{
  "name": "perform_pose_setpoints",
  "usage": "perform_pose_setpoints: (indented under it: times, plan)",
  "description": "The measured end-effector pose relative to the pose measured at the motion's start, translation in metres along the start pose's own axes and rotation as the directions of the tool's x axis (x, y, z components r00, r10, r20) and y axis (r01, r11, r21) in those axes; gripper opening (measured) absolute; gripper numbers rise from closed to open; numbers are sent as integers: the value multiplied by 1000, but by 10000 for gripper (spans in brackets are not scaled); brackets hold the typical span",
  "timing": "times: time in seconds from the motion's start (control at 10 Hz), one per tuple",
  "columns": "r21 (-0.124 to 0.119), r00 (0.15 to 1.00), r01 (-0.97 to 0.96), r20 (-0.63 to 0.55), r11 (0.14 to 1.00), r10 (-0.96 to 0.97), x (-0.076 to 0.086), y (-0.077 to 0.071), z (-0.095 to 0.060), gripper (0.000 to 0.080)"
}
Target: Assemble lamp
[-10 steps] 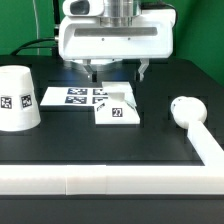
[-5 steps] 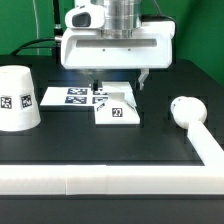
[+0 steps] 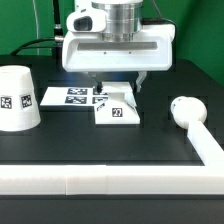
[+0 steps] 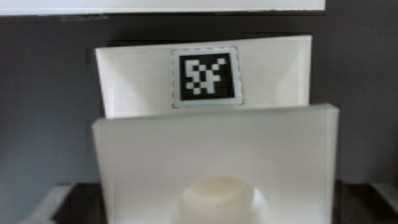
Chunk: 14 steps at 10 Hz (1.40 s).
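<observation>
The lamp's flat square base (image 3: pixel 119 110) lies on the black table with a tag on its front face. In the wrist view the base (image 4: pixel 210 140) fills the picture, with its tag and round socket (image 4: pixel 221 198) showing. My gripper (image 3: pixel 120 84) hangs open just over the base's far part, one finger on each side; the dark fingertips (image 4: pixel 61 202) flank it without touching. The tapered shade (image 3: pixel 17 97) stands at the exterior view's left. The round-headed bulb (image 3: pixel 184 108) lies at the right.
The marker board (image 3: pixel 72 96) lies flat just left of the base, partly under the gripper. A long white rail (image 3: pixel 100 181) runs along the front edge and up the right side (image 3: pixel 208 145), beside the bulb.
The gripper has come down toward the base, its fingers now lower on either side of it. The base, shade and bulb have not moved.
</observation>
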<state>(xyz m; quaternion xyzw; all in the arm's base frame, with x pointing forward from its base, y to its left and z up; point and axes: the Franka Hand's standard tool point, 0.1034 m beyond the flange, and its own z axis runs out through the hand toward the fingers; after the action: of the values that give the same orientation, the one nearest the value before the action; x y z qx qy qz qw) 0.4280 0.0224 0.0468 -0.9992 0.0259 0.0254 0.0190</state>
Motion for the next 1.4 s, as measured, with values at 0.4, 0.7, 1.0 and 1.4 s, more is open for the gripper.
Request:
perform_pose_setpoints:
  times: [0.4,0.7,1.0,1.4]
  plan:
    - [0,1000,0,0,1000,0,0,0,0,533]
    - [0,1000,0,0,1000,0,1,0,0,534]
    - [9,1000,5,-28,1000,-4,46,-8,-3,534]
    - [21,995,22,-93,1000,-20,112,-28,-6,534]
